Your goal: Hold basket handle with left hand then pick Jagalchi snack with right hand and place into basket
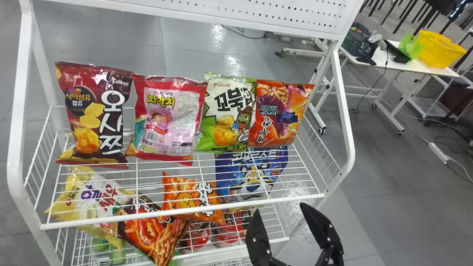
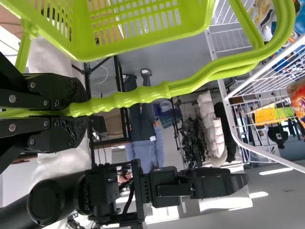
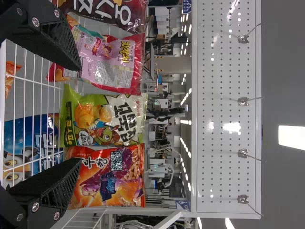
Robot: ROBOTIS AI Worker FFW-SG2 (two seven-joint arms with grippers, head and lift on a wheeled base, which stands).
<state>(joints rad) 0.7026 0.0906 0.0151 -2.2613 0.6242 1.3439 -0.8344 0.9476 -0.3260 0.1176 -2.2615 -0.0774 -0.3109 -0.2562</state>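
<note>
My right gripper [image 1: 284,229] stands open at the lower right of the head view, in front of the rack. The pink Jagalchi snack [image 1: 168,118] stands on the upper shelf between a dark red bag and a green one. In the right wrist view the right gripper [image 3: 76,114] has its fingers wide apart, with the green bag beyond the gap and the Jagalchi snack [image 3: 107,59] beside it. In the left wrist view my left gripper [image 2: 78,109] is shut on the handle [image 2: 138,95] of the green basket [image 2: 138,28].
The white wire rack [image 1: 184,212] has a raised front rail and side frames. Beside the Jagalchi snack are the dark red bag [image 1: 92,114], the green bag [image 1: 227,114] and an orange bag [image 1: 281,112]. More snacks lie on the lower shelf.
</note>
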